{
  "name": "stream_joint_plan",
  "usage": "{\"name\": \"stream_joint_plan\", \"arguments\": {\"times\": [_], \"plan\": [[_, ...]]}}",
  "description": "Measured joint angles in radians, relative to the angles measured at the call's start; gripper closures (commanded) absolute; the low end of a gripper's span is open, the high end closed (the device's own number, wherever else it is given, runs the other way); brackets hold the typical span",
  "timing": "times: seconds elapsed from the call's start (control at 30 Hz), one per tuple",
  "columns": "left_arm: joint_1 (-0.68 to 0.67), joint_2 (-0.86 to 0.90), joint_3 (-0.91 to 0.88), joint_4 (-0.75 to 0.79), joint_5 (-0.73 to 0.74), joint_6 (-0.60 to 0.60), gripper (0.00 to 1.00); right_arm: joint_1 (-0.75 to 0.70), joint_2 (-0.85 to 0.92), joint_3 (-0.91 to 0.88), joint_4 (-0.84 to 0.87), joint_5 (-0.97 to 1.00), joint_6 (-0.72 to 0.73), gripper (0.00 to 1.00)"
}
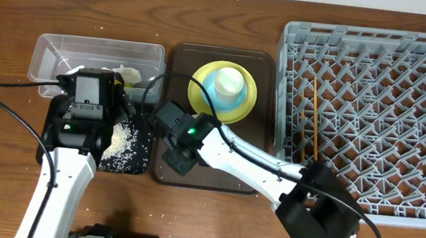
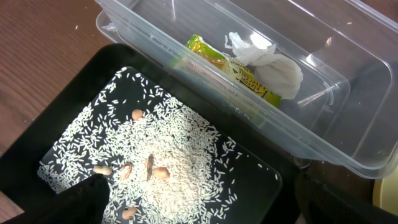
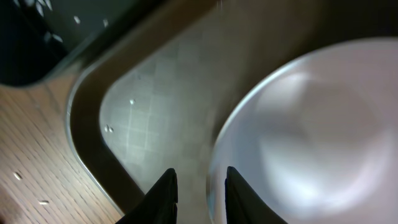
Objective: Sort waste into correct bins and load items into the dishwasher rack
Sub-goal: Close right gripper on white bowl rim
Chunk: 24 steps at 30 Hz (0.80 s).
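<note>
Print on the wrapper (image 2: 227, 65), seen beside the tissue (image 2: 273, 68) in the clear tub (image 2: 205, 93), cannot be read, the left gripper (image 2: 199, 190) is spread wide above the black tray (image 2: 87, 74), and the rim of the pale bowl (image 3: 311, 143) is straddled by the right gripper (image 3: 202, 183), though whether it is clamped cannot be told.

White arms (image 1: 248, 158), black joints (image 1: 322, 214), black cables (image 1: 8, 101)
</note>
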Motion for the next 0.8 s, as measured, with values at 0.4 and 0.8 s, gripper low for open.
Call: {"name": "stream_joint_plan", "arguments": {"times": [0.4, 0.8], "plan": [[0.0, 0.0, 0.0, 0.0, 0.0, 0.0, 0.02, 0.0, 0.0, -0.024, -0.002, 0.0, -0.002, 0.86], [0.0, 0.0, 0.0, 0.0, 0.0, 0.0, 0.02, 0.0, 0.0, -0.024, -0.035, 0.0, -0.005, 0.99]]}}
